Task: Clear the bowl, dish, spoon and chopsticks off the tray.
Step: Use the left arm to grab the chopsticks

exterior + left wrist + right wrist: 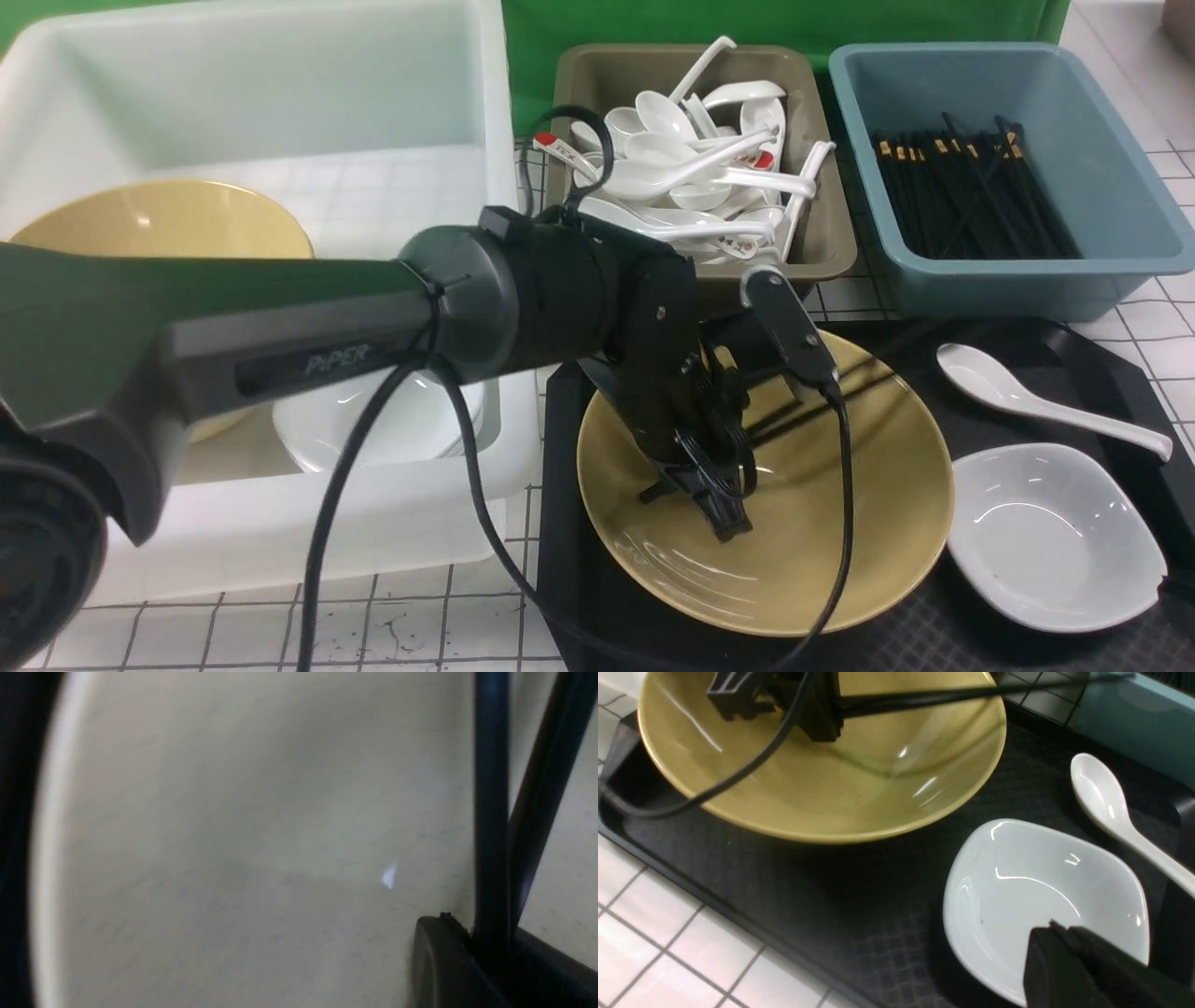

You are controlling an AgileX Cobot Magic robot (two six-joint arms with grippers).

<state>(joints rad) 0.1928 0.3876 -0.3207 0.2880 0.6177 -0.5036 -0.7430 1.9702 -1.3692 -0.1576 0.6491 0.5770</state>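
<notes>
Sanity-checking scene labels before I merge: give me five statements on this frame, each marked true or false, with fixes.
1. The left tool is shut on the chopsticks. True.
2. The spoon lies inside the mustard-yellow bowl. False: it lies on the tray, beyond the dish.
3. The dish is already in the white bin. False: it is over the tray, to the right of the bowl.
4. The blue bin holds black chopsticks with gold bands. True.
5. The brown bin is filled with bowls. False: it holds white spoons.
</notes>
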